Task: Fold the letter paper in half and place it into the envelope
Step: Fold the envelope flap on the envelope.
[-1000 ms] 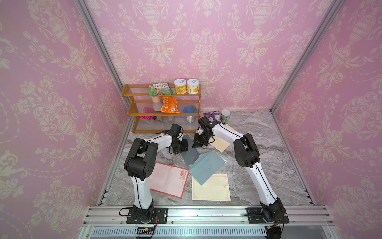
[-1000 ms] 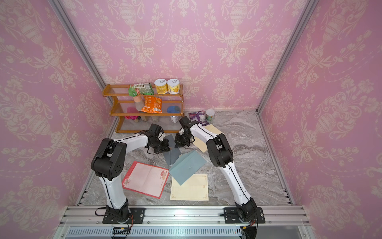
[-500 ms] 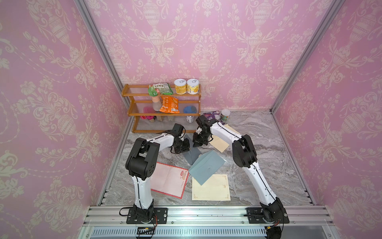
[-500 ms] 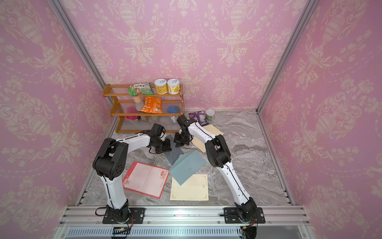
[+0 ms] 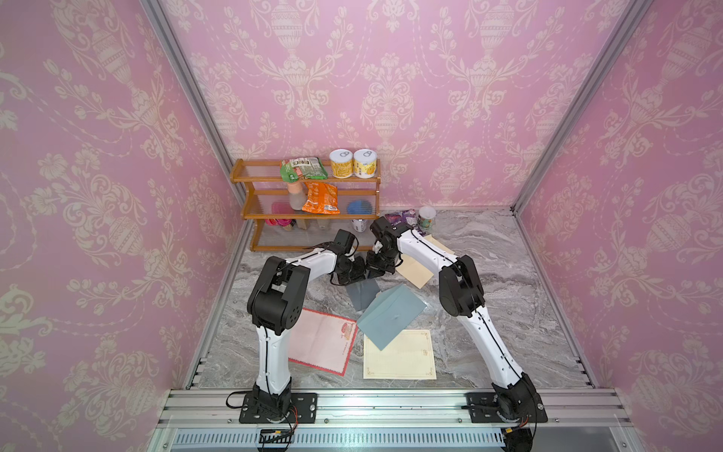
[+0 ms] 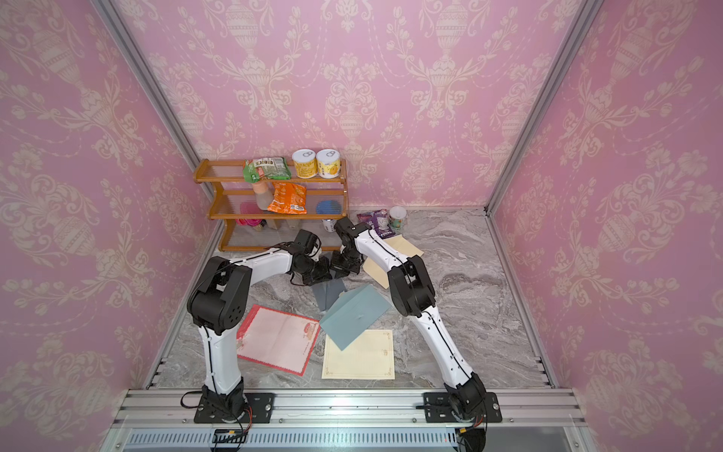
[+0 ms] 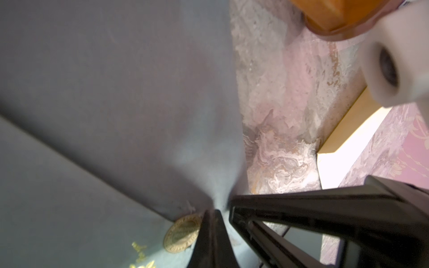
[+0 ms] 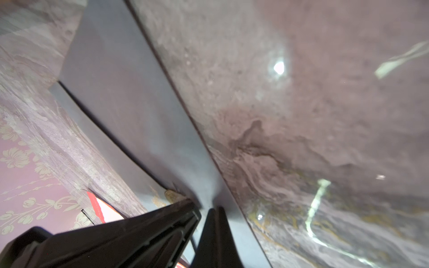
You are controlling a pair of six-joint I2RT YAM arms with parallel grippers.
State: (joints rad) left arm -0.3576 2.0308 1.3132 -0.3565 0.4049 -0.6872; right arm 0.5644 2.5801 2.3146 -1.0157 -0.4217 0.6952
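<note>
in both top views my arms reach to the far middle of the table [image 5: 508, 274]. there my left gripper [image 5: 354, 272] and my right gripper [image 5: 374, 267] meet almost tip to tip at the far edge of the dark grey letter paper. the paper lies folded over, and the blue-grey envelope [image 5: 391, 315] overlaps it on the near side. its near corner overlaps the cream letter paper [image 5: 399, 358], which lies flat and unfolded. a red-edged sheet [image 5: 319, 340] lies flat just left of that, partly behind my left arm. a tan sheet [image 5: 416, 270] lies under my right arm, and a wooden shelf [image 5: 305, 213] stands at the far left.

in the left wrist view my left gripper [image 7: 222, 207] is closed, pinching the dark grey paper, whose edge puckers up into my jaws. a gold seal [image 7: 182, 233] sits on the paper [image 7: 58, 197] beside my finger.

in the right wrist view my right gripper [image 8: 204, 206] is closed too, clamped on the dark grey paper. the marble is blurred, and a corner of the red-edged sheet [image 8: 99, 206] shows beyond the paper.
</note>
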